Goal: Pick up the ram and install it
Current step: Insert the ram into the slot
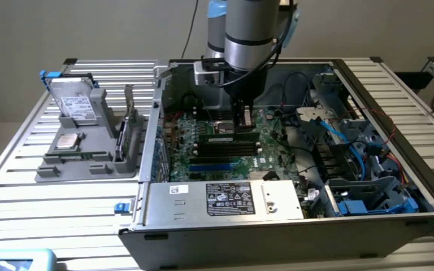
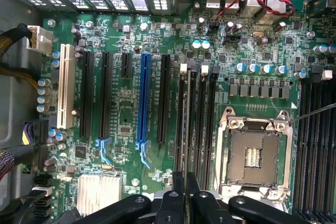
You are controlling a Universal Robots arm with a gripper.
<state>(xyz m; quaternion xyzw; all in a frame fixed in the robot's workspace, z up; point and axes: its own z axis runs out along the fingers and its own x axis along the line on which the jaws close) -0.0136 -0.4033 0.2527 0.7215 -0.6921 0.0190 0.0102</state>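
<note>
Gripper [image 2: 186,195] tight on ram [image 2: 187,124] — edge-on, wrist view

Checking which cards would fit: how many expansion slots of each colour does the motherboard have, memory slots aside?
White slot: 1
Blue slot: 1
Black slots: 4, one of them short
Total: 6

ram [image 1: 230,137] green, pale label | motherboard [image 2: 126,103] green | blue slot [image 2: 143,100], white slot [image 2: 65,85], others black | gripper [image 2: 185,190] black | arm [image 1: 251,25] grey | table [image 1: 21,186] silver, ribbed stripes | twisted wires [image 2: 247,1] red and black | case [image 1: 277,240] grey | heatsink [image 2: 100,190] silver, finned
</note>
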